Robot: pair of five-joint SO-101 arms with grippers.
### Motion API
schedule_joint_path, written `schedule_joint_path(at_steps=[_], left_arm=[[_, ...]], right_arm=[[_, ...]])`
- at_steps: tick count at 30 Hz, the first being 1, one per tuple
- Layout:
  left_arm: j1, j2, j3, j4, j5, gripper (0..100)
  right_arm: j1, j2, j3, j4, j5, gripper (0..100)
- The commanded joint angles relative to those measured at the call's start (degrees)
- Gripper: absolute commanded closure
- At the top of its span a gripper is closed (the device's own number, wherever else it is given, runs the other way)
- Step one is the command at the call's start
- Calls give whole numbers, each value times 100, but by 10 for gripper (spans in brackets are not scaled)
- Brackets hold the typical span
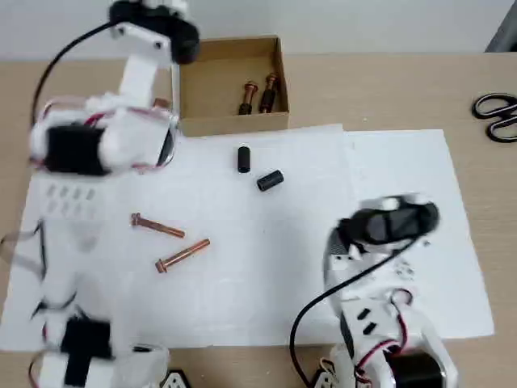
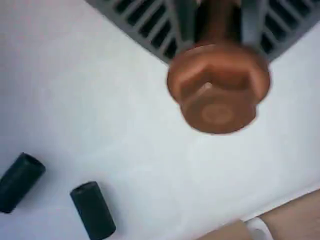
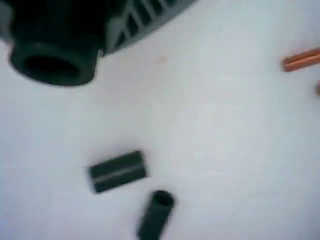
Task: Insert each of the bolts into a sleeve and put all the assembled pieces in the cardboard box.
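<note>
Copper bolt point(image 2: 217, 87) tight between left fingers point(image 2: 145, 20), black sleeve point(image 3: 52, 62) tight between right fingers point(image 3: 145, 15).

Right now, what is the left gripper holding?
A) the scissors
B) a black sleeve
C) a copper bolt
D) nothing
C: the left wrist view shows a copper bolt, head toward the camera, clamped in the left gripper.
</note>
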Motion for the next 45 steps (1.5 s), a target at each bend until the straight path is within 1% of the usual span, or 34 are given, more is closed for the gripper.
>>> schedule_joint_path(at_steps=[1, 6, 10, 12, 17, 19, 22, 24, 26, 28, 33, 38, 40, 45], left_arm=[[-18, -1495, 637, 62, 255, 994], [-9, -2998, 1701, 62, 967, 994], [-9, -3956, 2607, 53, 1354, 994], [26, -4334, 3046, 9, 1679, 994], [44, -5222, 4356, -765, 2734, 994], [299, -5600, 4901, -1213, 3024, 994], [914, -6224, 5648, -1802, 3552, 994], [1143, -6567, 6044, -2092, 3859, 994], [1090, -6831, 6334, -2207, 3903, 994], [1108, -7024, 6510, -2180, 3903, 994], [1679, -7332, 6589, -2013, 3912, 994], [2084, -7437, 6607, -2092, 3930, 994], [2119, -7437, 6607, -2207, 3930, 994], [2119, -7437, 6607, -2514, 3930, 994]], right_arm=[[-444, 286, 53, -558, -105, 995], [-875, 523, 97, -769, -211, 995], [-1235, 382, 114, -725, -396, 995], [-1332, 338, 114, -734, -396, 995], [-1358, 233, 114, -532, -387, 995], [-1358, 48, 114, -303, -387, 995], [-1411, -400, 114, 57, -387, 995], [-1745, -716, 114, 268, -360, 995], [-2158, -919, 114, 409, -378, 995], [-2387, -919, 114, 426, -378, 995], [-2686, -901, 105, 374, -360, 995], [-3451, -901, 132, 321, -369, 995], [-3591, -901, 316, 101, -360, 995], [-3609, -901, 914, -778, -264, 995]])
